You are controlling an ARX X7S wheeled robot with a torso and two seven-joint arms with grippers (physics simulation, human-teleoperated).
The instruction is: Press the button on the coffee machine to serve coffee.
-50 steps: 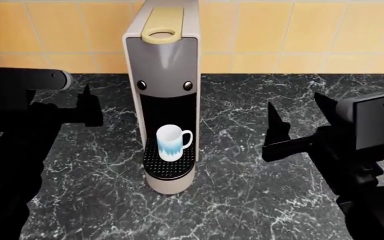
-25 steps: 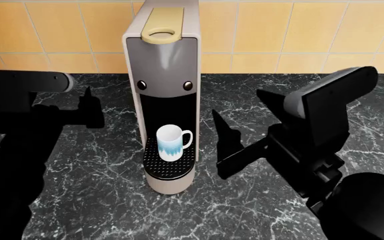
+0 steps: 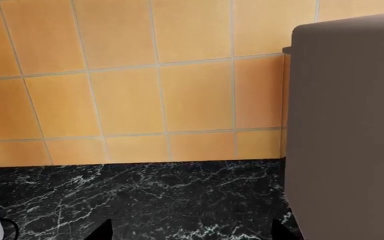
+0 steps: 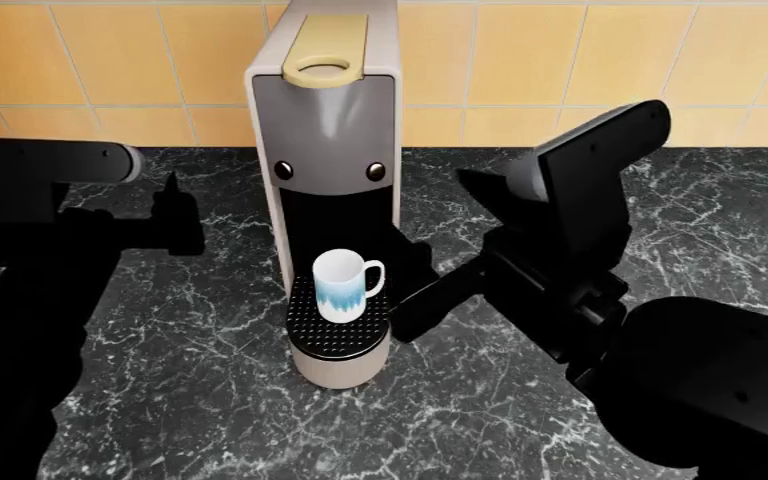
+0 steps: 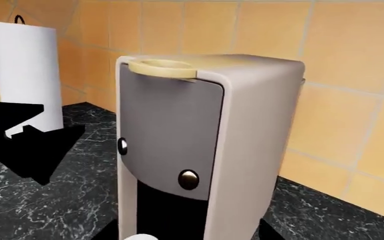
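The machine [image 4: 331, 180] stands at the counter's [image 4: 197, 400] middle against the tiles, a mug [image 4: 344, 285] waiting on its drip tray [image 4: 337, 335]. Neither button [image 4: 376, 171] is pressed yet. Your right gripper [image 4: 444, 260], jaws spread, sits just beside the machine; you must reach the button. Your left gripper [image 4: 177, 215] hangs well apart, whether spread or pressed together I cannot tell.

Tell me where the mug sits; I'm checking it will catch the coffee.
In the head view, the mug stands upright on the coffee machine's drip tray, inside the dark front recess.
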